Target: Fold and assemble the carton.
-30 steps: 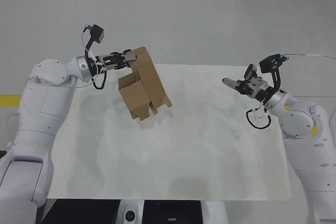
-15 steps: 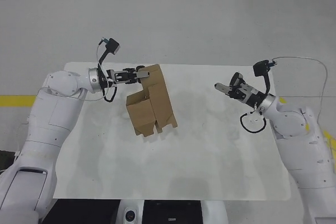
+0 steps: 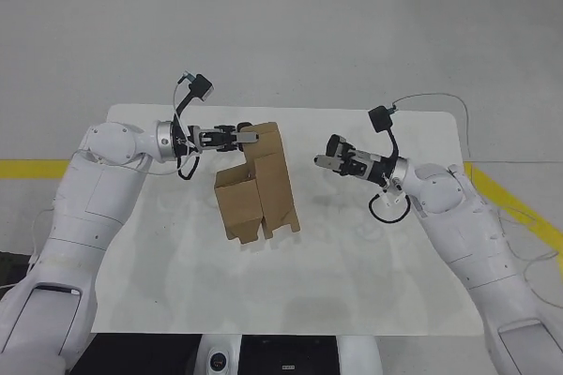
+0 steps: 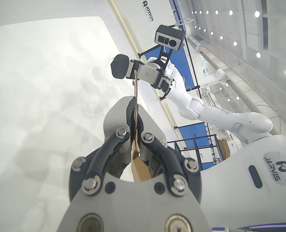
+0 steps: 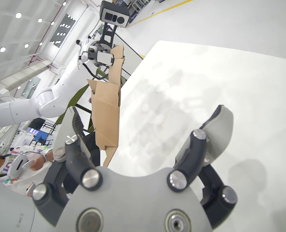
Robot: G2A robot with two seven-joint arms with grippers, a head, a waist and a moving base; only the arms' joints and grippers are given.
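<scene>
- Top view, left claw (image 3: 249, 135): clamps shut on the upper flap of the brown carton (image 3: 263, 187), cardboard edge pinched between both fingers.
- Holds the carton hanging from the fingertips, over the white table (image 3: 375, 272), partly opened, bottom flaps loose.
- Right claw (image 3: 321, 161): gapes wide, grips nothing, points at the carton, near it but apart.

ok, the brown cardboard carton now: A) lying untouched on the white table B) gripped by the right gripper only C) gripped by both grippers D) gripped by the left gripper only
D: the left gripper is shut on the brown cardboard carton's edge; the right gripper is open, apart from it.
</scene>
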